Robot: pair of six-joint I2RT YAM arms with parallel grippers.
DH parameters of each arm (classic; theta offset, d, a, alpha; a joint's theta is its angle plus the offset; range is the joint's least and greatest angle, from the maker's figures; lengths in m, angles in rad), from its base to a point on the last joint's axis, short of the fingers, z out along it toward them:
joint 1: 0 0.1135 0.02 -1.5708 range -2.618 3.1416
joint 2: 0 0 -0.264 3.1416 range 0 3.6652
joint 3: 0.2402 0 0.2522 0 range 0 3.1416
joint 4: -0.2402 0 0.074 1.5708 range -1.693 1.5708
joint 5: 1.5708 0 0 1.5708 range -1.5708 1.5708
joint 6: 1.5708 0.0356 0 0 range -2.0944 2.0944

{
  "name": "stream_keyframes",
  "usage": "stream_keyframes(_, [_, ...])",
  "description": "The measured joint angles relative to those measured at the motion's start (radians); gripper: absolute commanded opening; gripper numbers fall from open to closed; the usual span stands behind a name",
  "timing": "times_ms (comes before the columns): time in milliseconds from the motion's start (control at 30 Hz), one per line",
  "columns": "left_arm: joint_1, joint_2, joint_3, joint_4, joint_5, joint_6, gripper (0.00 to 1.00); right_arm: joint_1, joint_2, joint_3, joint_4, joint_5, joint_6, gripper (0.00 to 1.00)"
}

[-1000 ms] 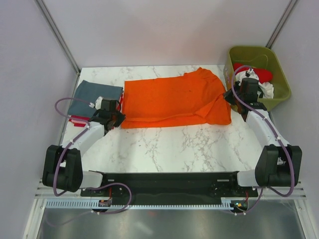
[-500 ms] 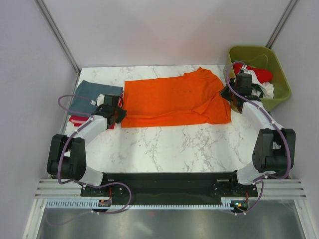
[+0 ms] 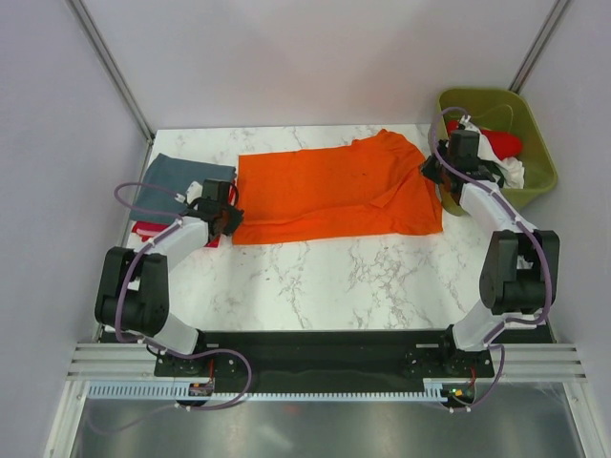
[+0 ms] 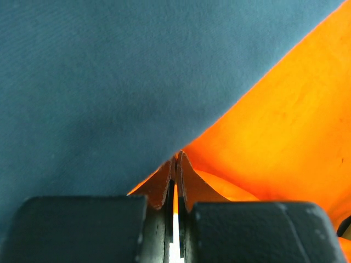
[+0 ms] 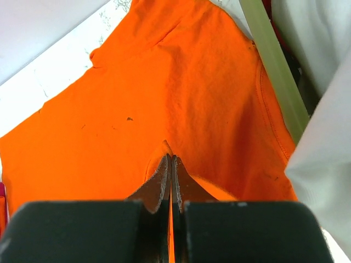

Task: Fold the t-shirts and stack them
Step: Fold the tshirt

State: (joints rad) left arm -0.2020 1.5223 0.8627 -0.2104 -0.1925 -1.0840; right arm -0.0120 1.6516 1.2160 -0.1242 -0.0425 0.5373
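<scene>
A bright orange t-shirt (image 3: 329, 191) lies spread across the middle of the marble table, folded lengthwise. My left gripper (image 3: 225, 212) is at its left edge, jaws shut with orange cloth (image 4: 285, 126) pinched at the tips (image 4: 176, 159). My right gripper (image 3: 439, 176) is at the shirt's right end by the bin, shut on a small raised fold of the orange fabric (image 5: 164, 93) at its tips (image 5: 171, 159). A folded grey-blue t-shirt (image 3: 177, 181) (image 4: 109, 82) lies at the far left on top of a red one (image 3: 148, 229).
An olive-green bin (image 3: 535, 143) stands at the back right, its rim (image 5: 274, 66) close beside my right gripper. It holds a red t-shirt (image 3: 501, 143) and a white one (image 3: 513, 172) (image 5: 323, 148). Bare marble (image 3: 325, 277) lies between the orange shirt and the arm bases.
Both grippers have moved away from the bases toward the back of the table, staying shut. The orange shirt's outline looks almost the same.
</scene>
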Motion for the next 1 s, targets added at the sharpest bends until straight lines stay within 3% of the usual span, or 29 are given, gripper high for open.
stream_keyframes(700, [0.016, 0.030, 0.051, 0.003, -0.017, -0.031, 0.04, 0.002, 0.076, 0.060, 0.004, 0.018, 0.014, 0.00])
stream_keyframes(767, [0.017, 0.040, 0.061, 0.003, -0.019, -0.032, 0.19, 0.002, 0.090, 0.066, 0.005, 0.018, 0.016, 0.12])
stream_keyframes(800, [0.017, 0.045, 0.064, 0.004, -0.020, -0.035, 0.32, 0.002, 0.098, 0.070, 0.005, 0.018, 0.019, 0.24])
stream_keyframes(833, [0.017, 0.047, 0.064, 0.004, -0.021, -0.036, 0.52, 0.002, 0.106, 0.074, 0.005, 0.018, 0.022, 0.50])
stream_keyframes(867, [0.017, 0.049, 0.066, 0.004, -0.025, -0.033, 0.59, 0.005, 0.114, 0.079, 0.004, 0.018, 0.026, 0.60])
stream_keyframes(900, [0.017, 0.051, 0.067, 0.006, -0.026, -0.037, 0.63, 0.010, 0.123, 0.085, 0.004, 0.020, 0.025, 0.67])
stream_keyframes(1000, [0.017, 0.051, 0.078, 0.011, -0.023, -0.029, 0.69, 0.028, 0.130, 0.094, 0.003, 0.024, 0.012, 0.69])
